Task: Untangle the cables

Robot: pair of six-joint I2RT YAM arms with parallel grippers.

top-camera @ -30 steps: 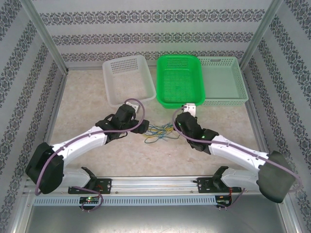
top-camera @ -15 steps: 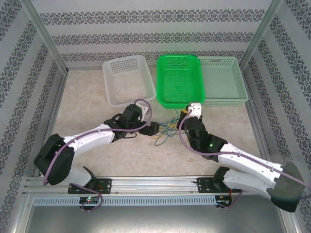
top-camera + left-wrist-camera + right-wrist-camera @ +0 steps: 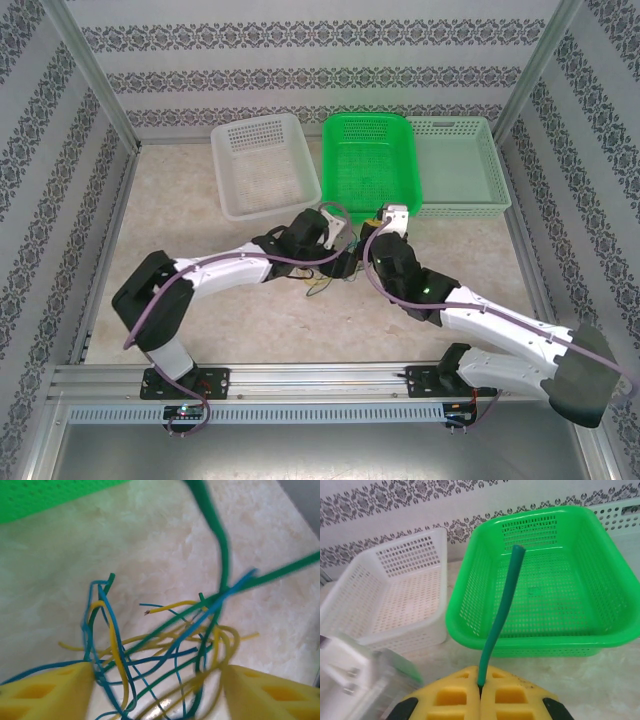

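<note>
A tangle of thin yellow, green and blue cables (image 3: pixel 165 645) lies on the marbled table (image 3: pixel 200 230), just in front of the green basket. My left gripper (image 3: pixel 157 695) is open right over the tangle, its yellow fingers (image 3: pixel 45 692) on either side of the heap. In the top view the left gripper (image 3: pixel 345 262) hides most of the cables (image 3: pixel 320 281). My right gripper (image 3: pixel 480 686) is shut on one green cable (image 3: pixel 502 615), whose free end sticks up in front of the green basket. The right gripper (image 3: pixel 375 222) is close beside the left one.
Three baskets stand in a row at the back: white (image 3: pixel 262 165), green (image 3: pixel 370 165) and pale mint (image 3: pixel 458 165). The white basket (image 3: pixel 395 590) and green basket (image 3: pixel 545 595) are just beyond the right gripper. Purple arm cables loop over both wrists.
My left arm has swung right and now stands over the tangle, covering it from above. The right gripper has risen a little, still gripping the green cable.
</note>
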